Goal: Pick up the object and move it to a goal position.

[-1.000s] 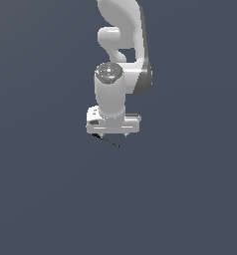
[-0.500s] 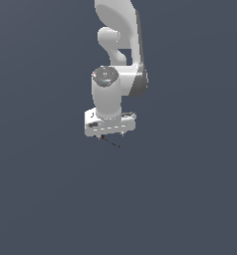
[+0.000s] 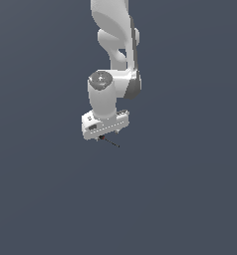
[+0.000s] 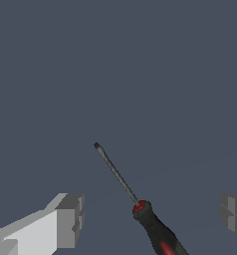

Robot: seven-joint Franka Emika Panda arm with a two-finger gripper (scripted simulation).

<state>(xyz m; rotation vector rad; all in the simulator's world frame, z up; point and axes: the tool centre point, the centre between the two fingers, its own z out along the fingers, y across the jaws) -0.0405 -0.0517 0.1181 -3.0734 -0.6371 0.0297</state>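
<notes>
Currently, in the exterior view, the white, jointed Franka robot arm (image 3: 113, 60) descends from the top centre of the frame against a plain slate-grey background (image 3: 190, 199). Its white two-fingered gripper (image 3: 106, 135) sits just left of the frame's centre, pointing downward. The small screwdriver with a red-and-black handle and thin dark metal shaft (image 3: 108, 142) appears directly beneath the gripper body, its handle end tucked under the hand and its shaft slanting down toward the exterior view's right. At this scale, contact between the fingers and the tool cannot be confirmed from this view.

Wrist view: the screwdriver (image 4: 140, 206) runs diagonally, its tip near the frame's centre and its handle reaching the lower edge slightly right of centre. A red collar marks where the shaft meets the black handle, and a red stripe shows further down the handle. One grey finger pad (image 4: 69, 219) is seen at the lower left, the other at the lower right edge. The fingers stand wide apart, with clear space on both sides of the handle; neither pad touches it. The screwdriver lies between them, unheld.
</notes>
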